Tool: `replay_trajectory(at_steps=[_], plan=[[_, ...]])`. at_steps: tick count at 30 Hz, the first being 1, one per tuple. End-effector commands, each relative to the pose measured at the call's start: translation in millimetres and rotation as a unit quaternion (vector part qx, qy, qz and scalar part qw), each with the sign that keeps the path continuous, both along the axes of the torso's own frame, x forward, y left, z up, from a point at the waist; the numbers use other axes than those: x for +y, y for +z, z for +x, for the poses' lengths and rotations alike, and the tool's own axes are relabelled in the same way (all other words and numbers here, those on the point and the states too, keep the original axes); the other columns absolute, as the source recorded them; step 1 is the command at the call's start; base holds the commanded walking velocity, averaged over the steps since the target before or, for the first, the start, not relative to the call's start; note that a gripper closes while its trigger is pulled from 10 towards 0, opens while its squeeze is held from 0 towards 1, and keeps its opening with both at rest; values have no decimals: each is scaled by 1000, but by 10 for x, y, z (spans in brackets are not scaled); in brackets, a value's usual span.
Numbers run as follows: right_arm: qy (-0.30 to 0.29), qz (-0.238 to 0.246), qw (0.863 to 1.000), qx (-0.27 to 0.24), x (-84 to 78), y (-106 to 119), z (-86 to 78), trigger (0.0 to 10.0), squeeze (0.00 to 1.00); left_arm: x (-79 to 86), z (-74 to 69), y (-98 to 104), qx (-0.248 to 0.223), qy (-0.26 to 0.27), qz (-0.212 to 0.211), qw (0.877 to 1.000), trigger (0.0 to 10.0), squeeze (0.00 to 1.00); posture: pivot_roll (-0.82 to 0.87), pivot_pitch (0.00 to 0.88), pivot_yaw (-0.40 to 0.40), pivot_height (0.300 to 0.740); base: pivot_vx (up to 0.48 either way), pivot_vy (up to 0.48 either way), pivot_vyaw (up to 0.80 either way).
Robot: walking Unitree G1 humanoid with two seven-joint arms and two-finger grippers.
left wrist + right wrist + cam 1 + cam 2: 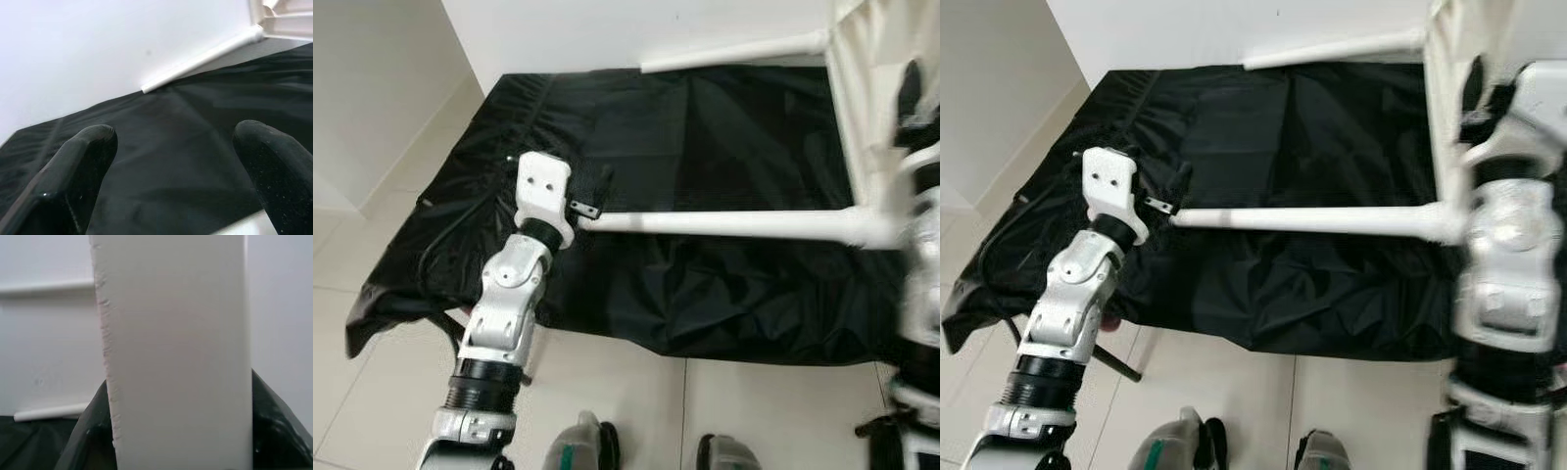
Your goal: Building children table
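A white children's table is held up on its side over a black cloth [724,127]. Its top [1442,108] stands upright at the right, and two round legs point left: the near leg [724,223] and the far leg [734,54]. My left gripper [592,196] is open, its fingers spread wide just above the near leg's free end. The left wrist view looks past both fingers [73,171] to the far leg [200,61]. My right gripper [1477,98] is shut on the edge of the table top [176,347].
The cloth drapes over a low surface set against a white wall [636,24]. Pale tiled floor [401,166] runs along the left and front. A dark support leg [1116,360] sticks out under the cloth's front left. My feet [578,446] stand at the front edge.
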State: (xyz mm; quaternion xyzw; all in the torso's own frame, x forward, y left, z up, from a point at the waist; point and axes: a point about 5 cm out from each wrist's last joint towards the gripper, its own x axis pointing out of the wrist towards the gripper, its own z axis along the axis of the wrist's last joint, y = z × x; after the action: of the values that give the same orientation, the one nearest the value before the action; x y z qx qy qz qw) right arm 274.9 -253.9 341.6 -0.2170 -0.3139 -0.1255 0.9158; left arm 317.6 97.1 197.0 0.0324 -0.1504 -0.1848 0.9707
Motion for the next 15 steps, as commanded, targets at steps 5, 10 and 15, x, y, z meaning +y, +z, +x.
replay_trajectory(at_steps=[5,10,15], plan=[[24,-145,965,-218,92,1180,-551,10000,0,-91,58,-13,1,-4,-15,1000,10000,0,-234,0,109,740,0,0,0],[68,-204,954,-207,123,1594,-577,10000,0,-98,86,-36,1,1,-21,1000,10000,0,-243,0,89,740,0,0,0],[132,-326,927,-134,313,1910,-461,10000,0,-74,98,-46,2,10,-28,1000,10000,0,-257,0,74,740,0,0,0]])
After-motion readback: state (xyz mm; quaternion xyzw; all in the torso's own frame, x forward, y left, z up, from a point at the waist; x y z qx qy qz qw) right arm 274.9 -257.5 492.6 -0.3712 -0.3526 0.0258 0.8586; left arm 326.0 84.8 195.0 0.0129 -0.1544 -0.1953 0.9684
